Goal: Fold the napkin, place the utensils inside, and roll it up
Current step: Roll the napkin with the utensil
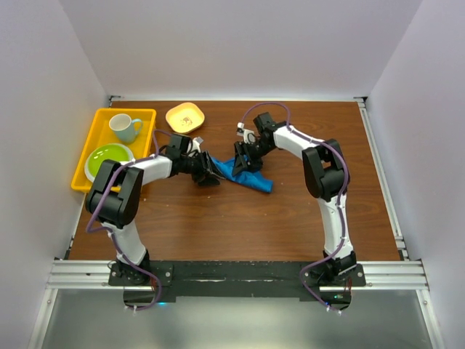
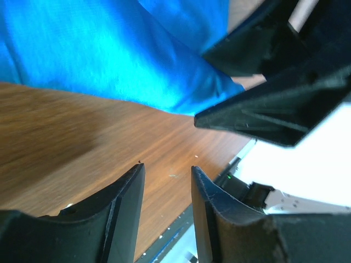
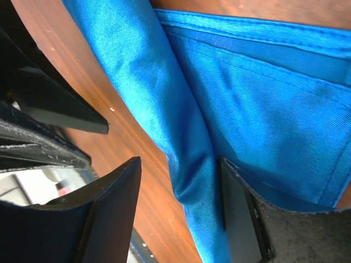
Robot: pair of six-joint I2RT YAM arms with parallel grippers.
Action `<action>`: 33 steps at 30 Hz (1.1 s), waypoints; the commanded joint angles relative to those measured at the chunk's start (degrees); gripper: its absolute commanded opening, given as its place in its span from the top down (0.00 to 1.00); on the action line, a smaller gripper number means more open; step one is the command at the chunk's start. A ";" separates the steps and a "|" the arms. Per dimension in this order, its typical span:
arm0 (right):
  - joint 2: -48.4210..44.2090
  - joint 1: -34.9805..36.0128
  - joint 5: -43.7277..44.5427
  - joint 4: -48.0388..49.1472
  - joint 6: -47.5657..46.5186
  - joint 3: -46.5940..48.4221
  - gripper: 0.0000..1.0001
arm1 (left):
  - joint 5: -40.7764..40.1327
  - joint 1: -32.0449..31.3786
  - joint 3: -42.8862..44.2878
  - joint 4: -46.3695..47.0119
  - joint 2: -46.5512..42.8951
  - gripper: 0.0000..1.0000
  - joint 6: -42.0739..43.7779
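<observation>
The blue napkin [image 1: 256,179] lies bunched and partly folded in the middle of the table, between my two grippers. My left gripper [image 1: 208,173] is just to its left. In the left wrist view this gripper [image 2: 167,167] is open over bare wood with nothing between its fingers, and the napkin [image 2: 109,49] lies just beyond the tips. My right gripper [image 1: 244,161] is over the napkin's middle part. It [image 3: 180,160] is open around a raised fold of the napkin [image 3: 247,109]; the cloth touches one finger [image 3: 241,219] only. The utensils are hidden or out of view.
A yellow tray [image 1: 86,153] stands at the far left, holding a pale mug [image 1: 125,127] and a green plate [image 1: 109,160]. A small orange dish [image 1: 184,116] sits behind the left gripper. The two grippers are very close together.
</observation>
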 commanded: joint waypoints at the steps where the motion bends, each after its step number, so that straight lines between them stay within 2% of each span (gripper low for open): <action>1: -6.44 2.40 8.82 0.18 -2.62 -0.70 0.41 | -4.83 -0.15 2.64 -3.73 -1.42 0.55 2.77; 5: -7.94 1.97 14.19 -1.32 -4.12 0.18 0.40 | -2.99 -0.24 2.99 -2.51 0.34 0.56 1.73; 12: -6.18 1.00 20.43 -8.95 -7.02 10.27 0.32 | -2.73 -0.68 4.92 -2.06 1.13 0.56 1.37; 14: -6.35 1.08 21.14 -11.41 -7.89 11.69 0.32 | -2.29 -0.94 5.88 -1.54 1.83 0.56 1.20; 17: -10.11 1.00 18.35 -10.99 -6.68 7.58 0.42 | -1.76 -1.20 7.46 -0.92 3.15 0.59 0.84; 18: -11.44 1.08 17.11 -9.33 -6.23 3.91 0.52 | -1.58 -1.20 7.91 -0.75 3.59 0.60 0.76; 21: -15.31 1.00 11.24 -4.33 -3.07 -3.91 0.72 | -1.49 -1.20 10.19 -0.75 5.43 0.65 0.75; 23: -16.02 1.17 8.50 -2.38 -1.76 -7.88 0.78 | -1.32 -1.20 11.77 -0.92 7.01 0.68 0.93; 33: -14.53 -2.16 12.17 3.86 -1.92 -15.90 0.85 | -2.46 -1.03 16.35 -3.91 11.24 0.72 3.56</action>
